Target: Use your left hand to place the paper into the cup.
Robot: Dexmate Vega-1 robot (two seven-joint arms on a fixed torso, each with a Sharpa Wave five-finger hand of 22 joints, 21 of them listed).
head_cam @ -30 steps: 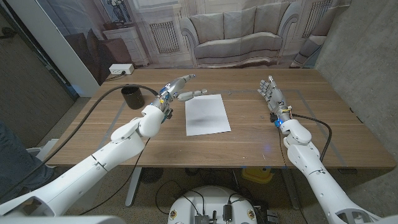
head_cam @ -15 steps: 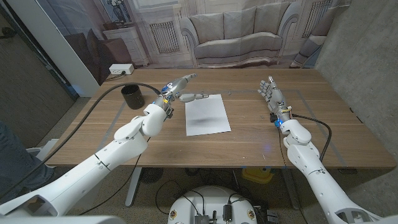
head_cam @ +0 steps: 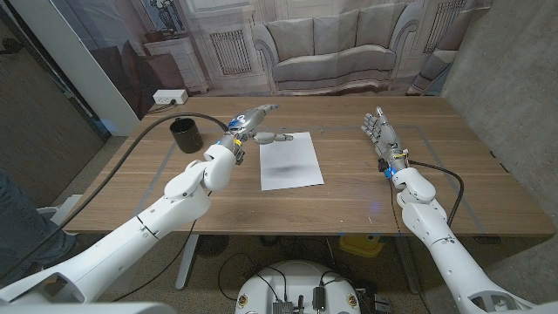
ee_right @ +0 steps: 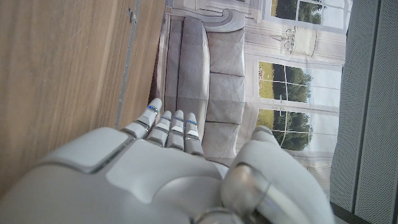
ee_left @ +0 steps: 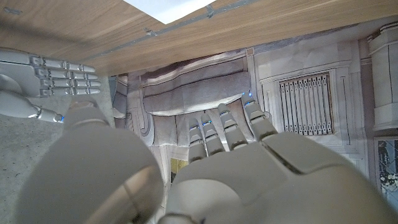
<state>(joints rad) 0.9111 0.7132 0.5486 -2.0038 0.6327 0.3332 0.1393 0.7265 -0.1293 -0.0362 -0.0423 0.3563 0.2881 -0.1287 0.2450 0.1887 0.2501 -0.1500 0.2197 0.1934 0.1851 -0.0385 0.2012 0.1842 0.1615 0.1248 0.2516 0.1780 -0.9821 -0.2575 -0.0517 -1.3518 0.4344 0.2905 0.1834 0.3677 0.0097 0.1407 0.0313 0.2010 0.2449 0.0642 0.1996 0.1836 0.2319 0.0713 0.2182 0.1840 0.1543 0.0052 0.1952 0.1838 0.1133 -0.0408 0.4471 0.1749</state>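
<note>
A white sheet of paper point(head_cam: 291, 160) lies flat on the wooden table point(head_cam: 349, 196), a little left of the middle, its far edge toward the backdrop printed with a sofa point(head_cam: 333, 51). The black cup point(head_cam: 184, 134) stands upright near the table's far left corner, well apart from the sheet, with a black cable point(head_cam: 138, 146) arcing just beside it.

The left hand point(head_cam: 253, 123) hangs at the paper's far left corner — fingers stretched out side by side, thumb reaching over the sheet's far edge, nothing held. The thumb does not touch the paper. In the left wrist view the fingers point(ee_left: 227, 127) point out past the table's far edge toward the backdrop, and a corner of the sheet point(ee_left: 168, 7) shows on the wood.

The right hand point(head_cam: 380, 133) stands on the right side of the table, well clear of the paper, fingers extended toward the far edge and empty — its fingers point(ee_right: 168, 127) show straight and side by side in the right wrist view, beside the wood grain
</note>
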